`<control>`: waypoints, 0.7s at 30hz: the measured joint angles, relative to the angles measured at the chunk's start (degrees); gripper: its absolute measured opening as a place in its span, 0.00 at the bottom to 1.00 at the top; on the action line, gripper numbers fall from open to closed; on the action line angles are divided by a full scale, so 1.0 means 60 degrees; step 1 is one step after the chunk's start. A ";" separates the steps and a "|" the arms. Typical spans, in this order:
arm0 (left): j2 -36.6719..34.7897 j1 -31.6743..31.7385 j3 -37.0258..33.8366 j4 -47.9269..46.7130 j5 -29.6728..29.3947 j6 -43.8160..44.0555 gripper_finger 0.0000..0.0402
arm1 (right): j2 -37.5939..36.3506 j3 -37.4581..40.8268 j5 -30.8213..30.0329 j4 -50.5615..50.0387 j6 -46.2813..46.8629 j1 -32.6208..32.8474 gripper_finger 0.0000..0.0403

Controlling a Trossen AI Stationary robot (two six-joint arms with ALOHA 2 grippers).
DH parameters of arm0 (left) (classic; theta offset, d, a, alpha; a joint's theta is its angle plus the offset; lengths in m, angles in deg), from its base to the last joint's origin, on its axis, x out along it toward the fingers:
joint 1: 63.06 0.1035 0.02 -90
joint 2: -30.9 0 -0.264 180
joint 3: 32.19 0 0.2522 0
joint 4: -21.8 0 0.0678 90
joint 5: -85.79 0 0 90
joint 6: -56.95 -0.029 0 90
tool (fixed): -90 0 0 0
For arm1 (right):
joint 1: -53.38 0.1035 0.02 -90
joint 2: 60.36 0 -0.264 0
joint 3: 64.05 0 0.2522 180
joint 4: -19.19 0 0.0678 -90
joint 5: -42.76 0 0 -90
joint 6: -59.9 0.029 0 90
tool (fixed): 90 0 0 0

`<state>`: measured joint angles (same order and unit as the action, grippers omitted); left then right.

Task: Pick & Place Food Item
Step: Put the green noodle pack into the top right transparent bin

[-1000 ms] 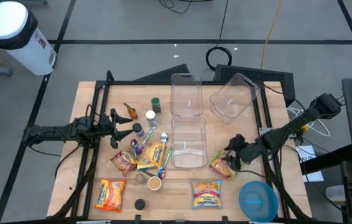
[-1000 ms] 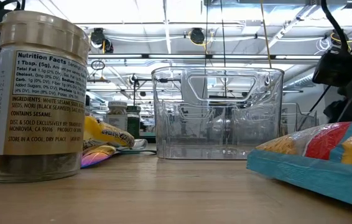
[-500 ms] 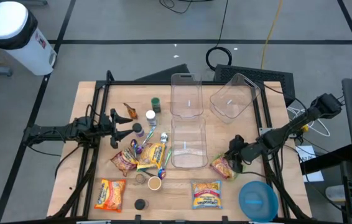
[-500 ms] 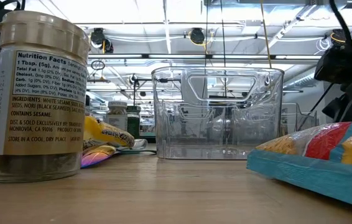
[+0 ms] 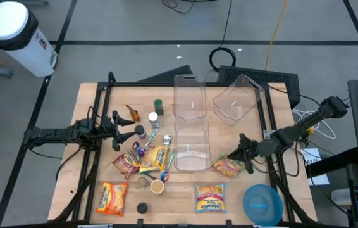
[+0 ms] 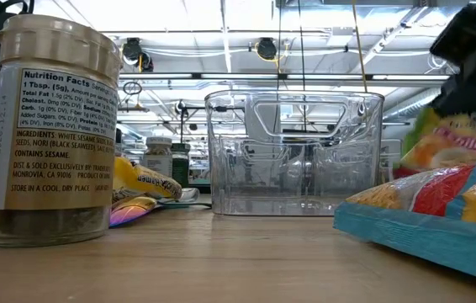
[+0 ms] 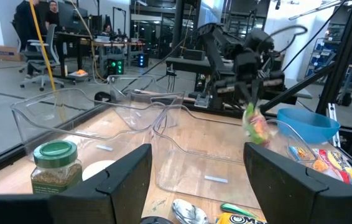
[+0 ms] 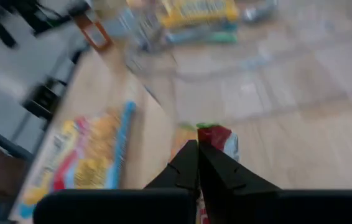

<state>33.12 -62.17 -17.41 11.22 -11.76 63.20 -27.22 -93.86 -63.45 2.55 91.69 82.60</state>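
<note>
My right gripper (image 5: 240, 157) has its 2 fingers pinched onto the orange-and-yellow snack packet (image 5: 228, 166), gripping it by its top edge; the packet hangs just beside the right wall of the nearer clear bin (image 5: 191, 146), and from the left wrist camera it dangles clear of the table (image 5: 97, 107) (seen from table height it shows raised behind the blue-edged noodle pack (image 6: 440, 220)). My left gripper (image 5: 123, 130) waits on the left side with its jaws spread and nothing between them, near the small spice jars (image 5: 153, 117). 2 more clear bins (image 5: 190, 96) sit farther back, and a blue bowl (image 5: 262, 204) rests at the near right corner
</note>
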 joint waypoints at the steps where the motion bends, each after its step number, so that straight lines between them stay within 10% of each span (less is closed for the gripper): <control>1: 0.0000 0.0000 0.0000 0.0000 0.0000 -0.0002 0.65 | -0.0285 0.0000 -0.0003 0.0051 -0.0159 0.0000 0.00; 10: 0.0000 0.0000 0.0000 0.0003 0.0000 -0.0001 0.65 | -0.2338 0.0000 -0.1275 0.2069 -0.2773 -0.0004 0.00; 21: 0.0000 0.0001 0.0000 0.0003 0.0000 -0.0002 0.65 | -0.2945 -0.0004 -0.8920 0.5566 -0.9581 -0.0207 0.00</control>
<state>33.12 -62.16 -17.41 11.24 -11.76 63.19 -44.89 -93.89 -116.97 35.95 34.21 81.35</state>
